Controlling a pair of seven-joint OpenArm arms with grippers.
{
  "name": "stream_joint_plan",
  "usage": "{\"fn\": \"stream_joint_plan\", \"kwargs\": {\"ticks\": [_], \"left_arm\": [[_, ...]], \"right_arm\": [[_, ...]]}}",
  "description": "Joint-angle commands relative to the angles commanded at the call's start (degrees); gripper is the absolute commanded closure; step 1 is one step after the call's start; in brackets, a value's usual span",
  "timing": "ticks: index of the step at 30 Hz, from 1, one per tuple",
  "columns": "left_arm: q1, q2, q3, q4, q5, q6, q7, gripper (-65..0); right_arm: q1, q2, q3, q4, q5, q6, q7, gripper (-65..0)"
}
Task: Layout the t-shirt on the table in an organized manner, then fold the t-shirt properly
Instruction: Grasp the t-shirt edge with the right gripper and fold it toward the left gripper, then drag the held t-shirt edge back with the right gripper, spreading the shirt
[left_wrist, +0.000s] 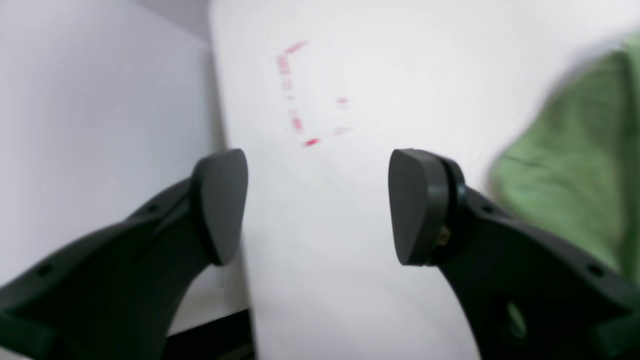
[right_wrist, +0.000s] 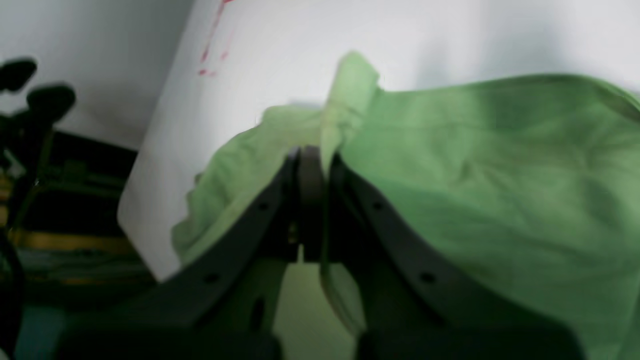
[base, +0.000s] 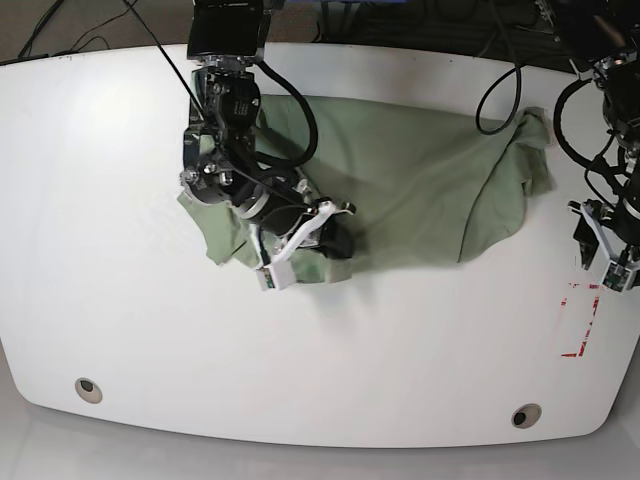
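White table (base: 150, 330) fills the base view, with grey grommets (base: 88, 389) near its six o'clock edge. Toward ten o'clock, the right gripper (right_wrist: 312, 165) is clamped on a raised fold of the t-shirt (base: 420, 180), jaws pressed together with cloth between them. The garment lies across the table's twelve o'clock half, rumpled, with one end bunched under that arm and the other hem folded over itself; layout is judged incomplete, and no fold has begun. At three o'clock, the left gripper (left_wrist: 317, 205) hangs wide apart and empty beside the red tape marks (base: 580, 320), clear of the cloth.
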Motion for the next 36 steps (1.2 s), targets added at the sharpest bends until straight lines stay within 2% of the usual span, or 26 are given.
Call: {"fn": "stream_joint_plan", "kwargs": {"ticks": [8,14,16,21,27,29,32,33,36], "left_arm": [[-1.58,-4.75,-1.49,0.00,0.00,0.00,0.00,-41.5],[-4.57,-5.36,-3.60,0.00,0.00,0.00,0.00,-41.8],[-4.84,-5.54,-4.57,0.00,0.00,0.00,0.00,-41.8],[-4.84,-7.56,-4.84,0.00,0.00,0.00,0.00,-41.8],[-4.75,-7.65,-4.84,-0.09,0.00,0.00,0.00,-41.8],[-4.75,-7.65,-4.84,-0.09,-0.09,0.00,0.00,-41.8],[-4.48,-7.56,-4.84,-0.09,-0.18,0.00,0.00,-41.8],[-4.48,-7.47,-4.84,-0.09,-0.18,0.00,0.00,-41.8],[-4.48,-6.68,-4.84,-0.09,-0.26,0.00,0.00,-41.8]], "right_arm": [[2.11,0.00,-10.02,-5.27,0.35,0.00,2.11,0.0],[4.04,0.00,-19.34,-7.65,0.44,0.00,4.66,0.0],[4.84,0.00,-24.35,-8.79,0.44,0.00,4.92,0.0],[6.24,0.00,-32.53,-10.37,0.53,-0.09,5.10,0.0],[6.33,0.00,-39.21,-11.96,0.53,-0.09,5.10,-0.4],[6.42,0.00,-39.65,-12.40,0.53,-0.09,5.10,-4.4],[6.42,0.00,-39.30,-12.48,0.53,-0.18,5.10,-16.2],[6.42,0.00,-38.68,-12.40,0.53,-0.35,5.10,-23.3],[6.33,0.00,-37.54,-11.69,0.44,-0.44,5.01,-36.7]]}}
